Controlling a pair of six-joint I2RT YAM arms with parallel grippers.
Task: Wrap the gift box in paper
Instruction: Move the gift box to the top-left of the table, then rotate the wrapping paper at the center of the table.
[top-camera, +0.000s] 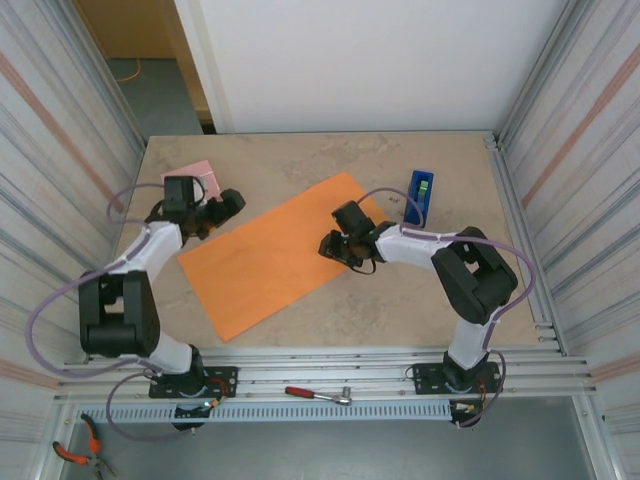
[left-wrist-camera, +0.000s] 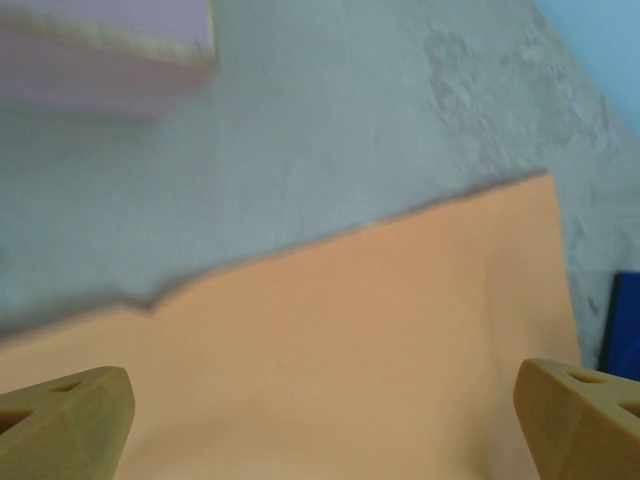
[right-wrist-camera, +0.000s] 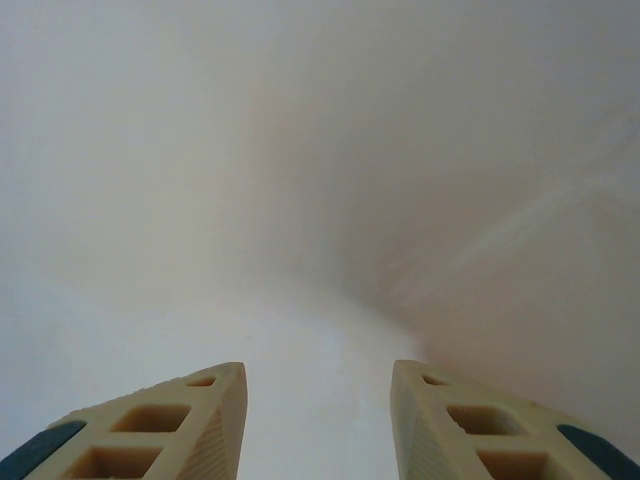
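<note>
Beige tabletop (top-camera: 400, 300) holds the thin, surely floppy paper (top-camera: 270, 255) flat mid-table, likely best pinched at an edge, with the pink gift box (top-camera: 200, 173) far left beside the wide-open left gripper (top-camera: 228, 206), while the right gripper (top-camera: 333, 246) hangs narrowly open, empty, above the paper.

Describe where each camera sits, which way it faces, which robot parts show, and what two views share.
Top external: above, behind; looks down on the table, left arm and right arm.
Left wrist: low over the paper, facing the gift box; left gripper fingertips apart.
Right wrist: faces a pale blur; right gripper fingers.
Shared: top and left-wrist views show paper and gift box.
</note>
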